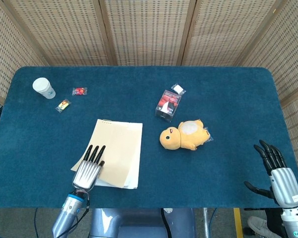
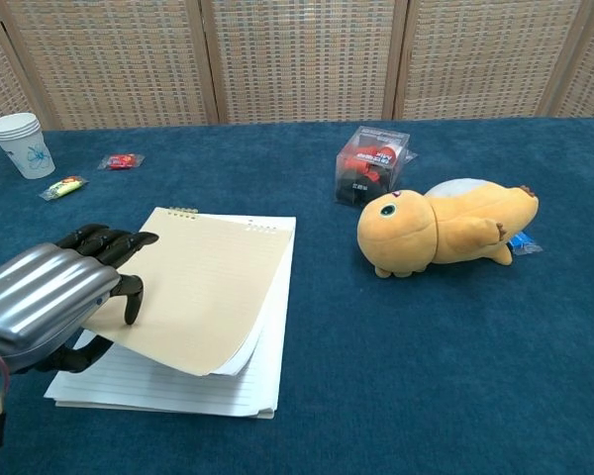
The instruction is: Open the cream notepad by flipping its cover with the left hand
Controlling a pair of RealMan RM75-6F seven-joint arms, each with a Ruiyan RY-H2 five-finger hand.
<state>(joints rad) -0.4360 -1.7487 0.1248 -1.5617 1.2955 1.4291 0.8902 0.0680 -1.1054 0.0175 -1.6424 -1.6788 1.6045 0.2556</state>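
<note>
The cream notepad (image 1: 118,151) lies at the near left of the blue table, its spiral edge pointing away from me. My left hand (image 1: 88,168) grips the cover's left edge, fingers on top and thumb underneath. In the chest view the cover (image 2: 203,287) is raised and bowed, with a few sheets curling up with it. Lined pages (image 2: 178,388) show beneath it, and the left hand (image 2: 45,302) fills the near left corner. My right hand (image 1: 277,171) hovers off the table's near right corner with its fingers apart and nothing in it.
A yellow plush toy (image 1: 184,135) lies right of the notepad, with a clear box (image 1: 168,104) holding something red behind it. A paper cup (image 1: 43,88) and two wrapped candies (image 1: 79,91) (image 1: 63,104) sit at the far left. Woven screens stand behind the table.
</note>
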